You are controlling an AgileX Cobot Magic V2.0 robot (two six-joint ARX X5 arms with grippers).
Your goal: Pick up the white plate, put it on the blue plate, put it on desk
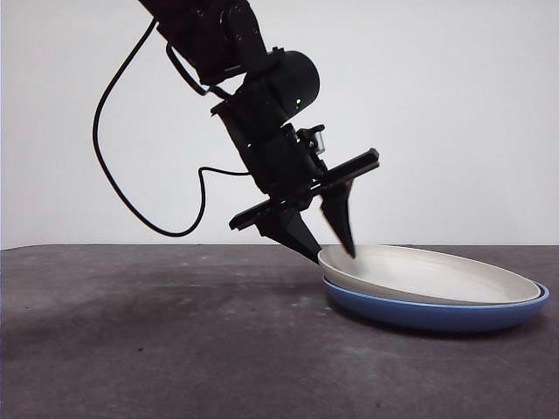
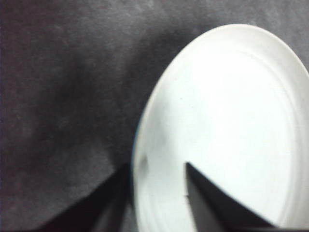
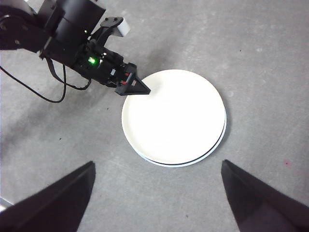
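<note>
The white plate lies on the blue plate at the right of the desk, its left rim slightly raised. My left gripper reaches down from the upper left and stands open astride that left rim, one jaw outside it and one inside. In the left wrist view the white plate fills the right part of the frame, with the rim between my left gripper's jaws. The right wrist view looks down from high up on the white plate, a thin crescent of the blue plate and the left gripper. My right gripper is open.
A black cable loops down from the left arm, above the desk's left side. Bare desk surrounds the stacked plates on all sides.
</note>
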